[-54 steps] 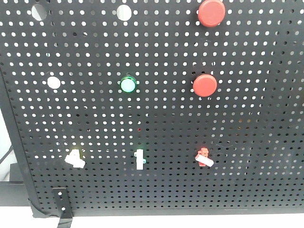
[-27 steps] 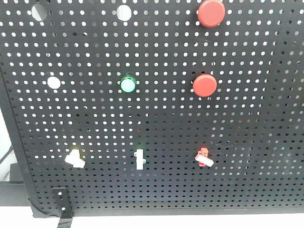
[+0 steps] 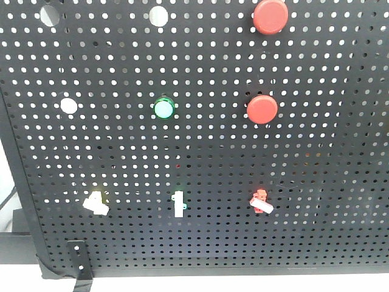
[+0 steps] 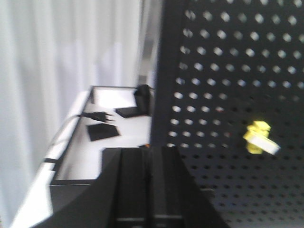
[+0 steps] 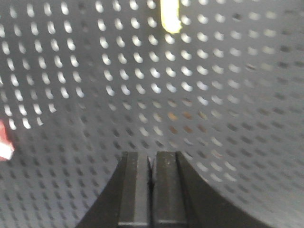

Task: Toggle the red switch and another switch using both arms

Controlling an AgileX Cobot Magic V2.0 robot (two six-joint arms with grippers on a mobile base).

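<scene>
On the black pegboard (image 3: 316, 158), the red switch (image 3: 261, 201) sits in the bottom row on the right, its white lever pointing down-right. The pale yellow switch (image 3: 96, 202) is at the left of that row. Neither gripper shows in the front view. In the left wrist view my left gripper (image 4: 151, 149) is shut and empty, near the board's left edge, with the yellow switch (image 4: 260, 138) well off to its right. In the right wrist view my right gripper (image 5: 152, 155) is shut and empty well back from the board. The red switch (image 5: 4, 141) peeks in at the far left edge.
Two big round red buttons (image 3: 270, 16) (image 3: 262, 109), a green round button (image 3: 163, 108) and a white one (image 3: 68, 105) sit higher up. A green-based toggle (image 3: 178, 204) stands between the two switches. A blurred yellow-green piece (image 5: 170, 16) shows above the right gripper. A plug and cable (image 4: 95, 116) lie left of the board.
</scene>
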